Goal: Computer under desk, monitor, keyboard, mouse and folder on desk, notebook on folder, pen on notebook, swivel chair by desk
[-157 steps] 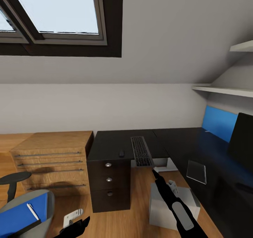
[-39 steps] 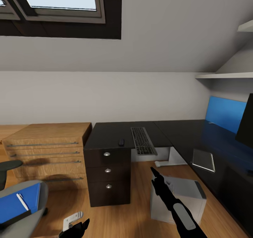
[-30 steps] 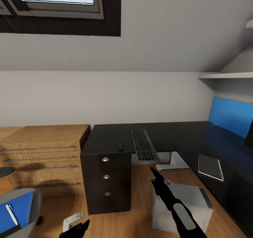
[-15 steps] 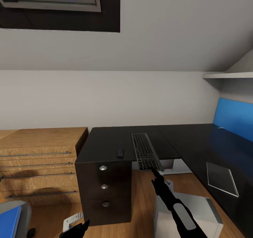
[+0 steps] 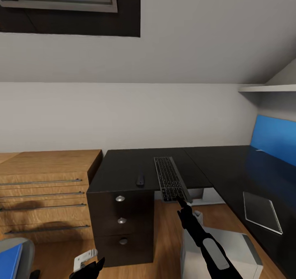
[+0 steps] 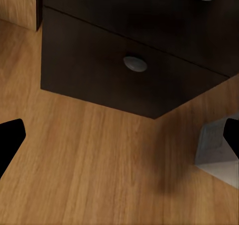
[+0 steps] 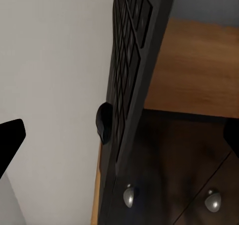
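Black and faintly glossy, the L-shaped bench (image 5: 127, 166) fills the middle of the head view, its three flat drawer fronts each carrying a round silver knob (image 5: 120, 198). On its top lies the keyboard (image 5: 168, 183), a slim grey slab with black keys, its long axis running from far to near and its near end reaching the bench's front edge. Just left of it, apart, sits the mouse (image 5: 140, 179), a small black rounded lump lengthwise the same way. The right end effector (image 5: 179, 201) points its tip up at the keyboard's near end; I cannot tell here whether they touch. A thin dark notebook (image 5: 262, 211) lies flat on the bench's right wing, and the matte grey box of the computer (image 5: 242, 250) stands on the wood floor (image 5: 166, 233) below the arm. At left is a light wooden cabinet (image 5: 49, 192) with bar handles; the left end effector (image 5: 88, 267) hangs low over the floor. In the left wrist view its black fingertips (image 6: 10, 138) stand wide apart, empty, above grained boards near the lowest drawer. In the right wrist view the fingertips (image 7: 10, 135) are likewise spread and hold nothing, with the keyboard's edge and the mouse between them, farther off.
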Available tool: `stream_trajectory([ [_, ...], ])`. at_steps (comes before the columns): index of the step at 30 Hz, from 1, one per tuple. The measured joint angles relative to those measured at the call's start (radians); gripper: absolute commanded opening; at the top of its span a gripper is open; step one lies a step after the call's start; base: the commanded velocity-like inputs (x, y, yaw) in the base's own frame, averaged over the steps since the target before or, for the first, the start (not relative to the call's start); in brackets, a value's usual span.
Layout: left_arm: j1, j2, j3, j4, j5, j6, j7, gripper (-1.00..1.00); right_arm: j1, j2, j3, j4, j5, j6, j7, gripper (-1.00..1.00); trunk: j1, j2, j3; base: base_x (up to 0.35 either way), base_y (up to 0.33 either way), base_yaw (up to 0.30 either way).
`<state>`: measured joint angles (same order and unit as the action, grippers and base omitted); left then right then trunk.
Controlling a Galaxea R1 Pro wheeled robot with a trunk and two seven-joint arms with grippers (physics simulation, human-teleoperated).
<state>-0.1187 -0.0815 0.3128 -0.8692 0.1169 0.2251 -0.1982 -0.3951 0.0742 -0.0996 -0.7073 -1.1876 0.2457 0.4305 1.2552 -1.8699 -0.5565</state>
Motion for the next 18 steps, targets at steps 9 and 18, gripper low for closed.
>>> stream_trajectory([
  [9,0.000,0.000,0.000,0.001,-0.001,0.000,0.000,1.00,0.000,0.000,0.000,0.000,0.001,-0.002,0.000,1.00,0.000,0.000,0.000,0.015,0.000,0.000],
  [18,0.000,0.000,0.000,0.001,0.000,0.000,0.000,1.00,0.000,-0.004,0.000,0.000,0.002,-0.003,0.000,1.00,0.000,0.000,0.000,0.165,0.000,0.000],
])
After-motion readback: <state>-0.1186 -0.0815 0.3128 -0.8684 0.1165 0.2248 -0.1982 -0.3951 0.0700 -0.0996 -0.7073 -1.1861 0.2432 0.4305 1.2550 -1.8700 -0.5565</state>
